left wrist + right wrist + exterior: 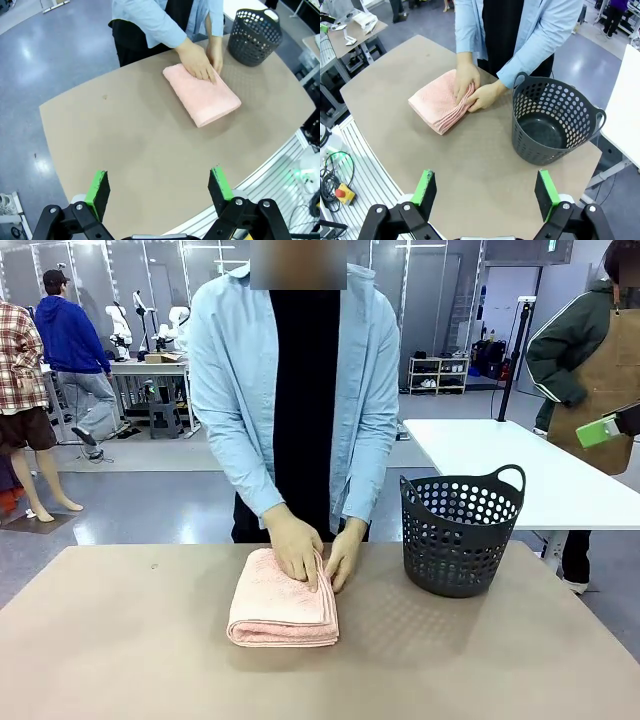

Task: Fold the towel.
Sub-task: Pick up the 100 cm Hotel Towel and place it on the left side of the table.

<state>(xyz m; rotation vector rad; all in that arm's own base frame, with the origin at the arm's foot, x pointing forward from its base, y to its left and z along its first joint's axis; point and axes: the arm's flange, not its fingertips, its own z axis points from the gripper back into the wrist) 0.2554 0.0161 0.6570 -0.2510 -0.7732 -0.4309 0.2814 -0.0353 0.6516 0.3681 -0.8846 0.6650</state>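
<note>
The pale pink towel [281, 606] [202, 96] [437, 103] lies folded into a thick rectangle on the table's middle. A person at the far side presses one hand [296, 546] flat on its far end and holds its right edge with the other hand [342, 558]. My left gripper [159, 186] hangs high above the table's near edge, open and holding nothing, well short of the towel. My right gripper [487, 191] is also open and holding nothing, high above the table, with the towel off to its upper left.
A dark perforated basket [461, 530] [551, 124] [254, 36] with nothing in it stands on the table to the right of the towel. A white table [520, 465] and other people stand farther back. The brown tabletop [130, 640] is bare on the left and front.
</note>
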